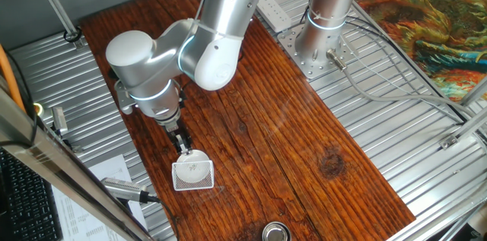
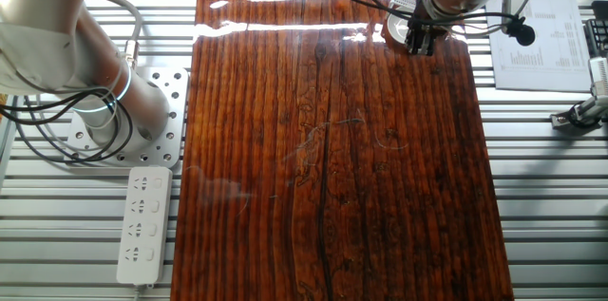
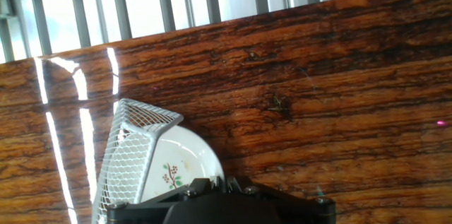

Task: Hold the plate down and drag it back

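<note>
The small round white plate (image 3: pixel 185 166), with a red-berry sprig painted on it, lies near the wooden table's edge. A white wire-mesh rack (image 3: pixel 131 155) overlaps its left side. In the one fixed view the plate (image 1: pixel 198 166) and rack (image 1: pixel 183 183) sit together at the near left edge. My gripper (image 1: pixel 185 150) points down with its tips on the plate's rim, jaws close together. In the hand view the gripper (image 3: pixel 222 180) is mostly hidden by the hand's black body. In the other fixed view the gripper (image 2: pixel 416 47) hides most of the plate (image 2: pixel 392 28).
A round metallic cup (image 1: pixel 276 232) stands at the table's near edge. A second arm's base (image 1: pixel 319 51) and a power strip (image 2: pixel 142 225) are beside the board. A printed sheet (image 2: pixel 537 45) lies on the metal slats. The table edge (image 3: pixel 212 22) is just beyond the plate.
</note>
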### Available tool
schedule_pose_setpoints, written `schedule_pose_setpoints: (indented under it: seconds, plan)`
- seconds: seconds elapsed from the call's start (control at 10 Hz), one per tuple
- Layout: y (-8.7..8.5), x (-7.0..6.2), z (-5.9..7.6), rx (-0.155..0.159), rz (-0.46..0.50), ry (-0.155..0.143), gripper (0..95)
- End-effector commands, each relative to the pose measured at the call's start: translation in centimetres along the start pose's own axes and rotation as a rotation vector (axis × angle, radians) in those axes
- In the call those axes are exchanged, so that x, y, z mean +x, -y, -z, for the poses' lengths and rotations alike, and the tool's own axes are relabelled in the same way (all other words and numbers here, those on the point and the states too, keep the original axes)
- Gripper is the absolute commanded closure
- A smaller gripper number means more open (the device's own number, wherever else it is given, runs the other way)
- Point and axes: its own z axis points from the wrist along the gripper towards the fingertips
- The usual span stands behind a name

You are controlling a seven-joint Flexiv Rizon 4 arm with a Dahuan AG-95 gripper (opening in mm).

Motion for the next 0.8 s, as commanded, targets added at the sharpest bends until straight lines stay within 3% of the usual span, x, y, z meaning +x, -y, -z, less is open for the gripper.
schedule_pose_setpoints:
  seconds: [0.1, 0.8]
  plan:
    - [0.01, -0.05, -0.05, 0.003, 0.000, -0.001, 95.0]
    - [0.09, 0.01, -0.08, 0.005, 0.006, -0.001, 95.0]
